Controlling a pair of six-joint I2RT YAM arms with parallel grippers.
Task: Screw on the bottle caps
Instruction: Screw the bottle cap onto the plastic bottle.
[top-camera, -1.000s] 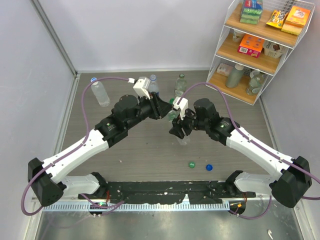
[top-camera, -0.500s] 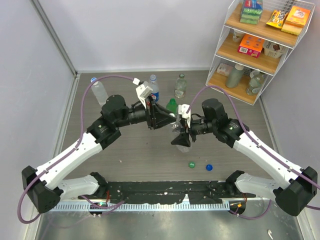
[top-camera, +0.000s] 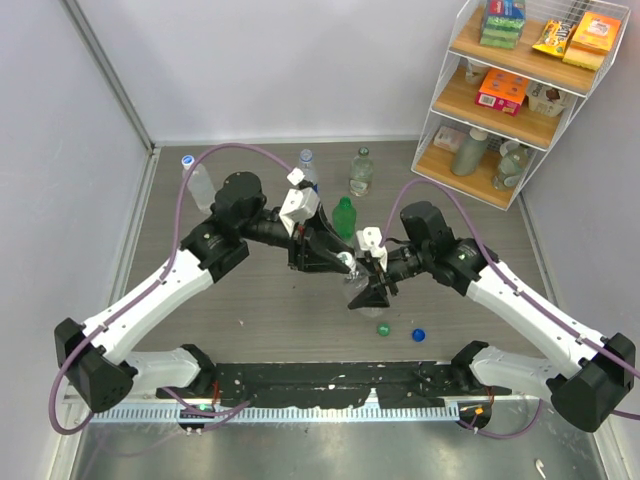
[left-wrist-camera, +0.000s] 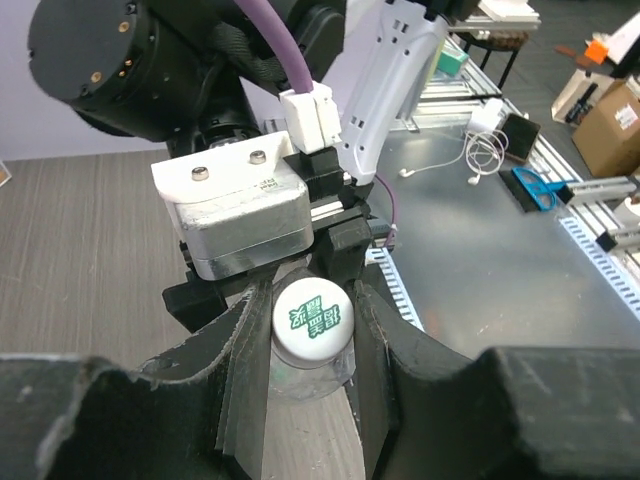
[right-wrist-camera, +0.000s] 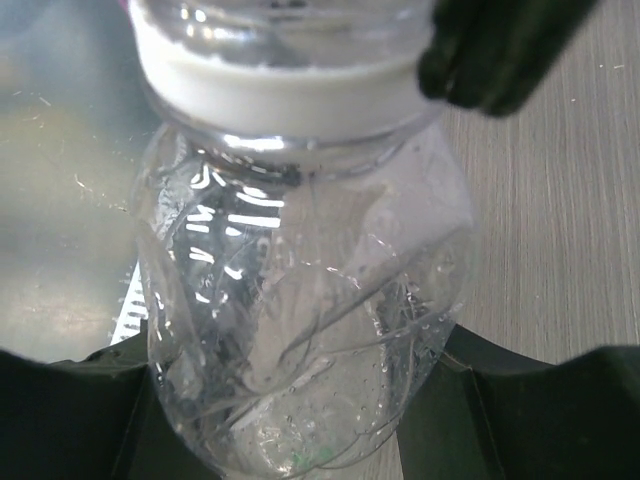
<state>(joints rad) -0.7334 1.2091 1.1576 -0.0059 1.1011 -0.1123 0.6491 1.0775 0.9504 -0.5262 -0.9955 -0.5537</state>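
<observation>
My left claw (left-wrist-camera: 312, 345) is pinched on the white cap (left-wrist-camera: 311, 318), one black finger (left-wrist-camera: 246, 370) on each side of it. The cap sits on the neck of the clear bottle (right-wrist-camera: 300, 300). My right claw (right-wrist-camera: 296, 405) is clamped round that bottle's body lower down, its jaws pressed to both flanks.

From above, the left arm rises from its base at 7 o'clock, bends at the elbow near 10, then reaches flat toward the middle of the table (top-camera: 260, 300). The right arm mirrors it from 5 o'clock, with its elbow near 2 and its wrist coming in from 3. The two wrists meet at the bottle.

Both claws cover most of the bottle in the top view, so I cannot tell if its base touches the table. The right wrist view cuts off the bottle's top.

The bottle holds only droplets on its inner wall. The green cap (top-camera: 382, 327) and blue cap (top-camera: 418, 334) lie loose at 5 o'clock from it. The green bottle (top-camera: 344, 217) stands at 12. The cola bottle (top-camera: 307, 163) stands at 11, half hidden behind my left wrist. The shelf (top-camera: 465, 100) at 2 carries boxes and packets.
</observation>
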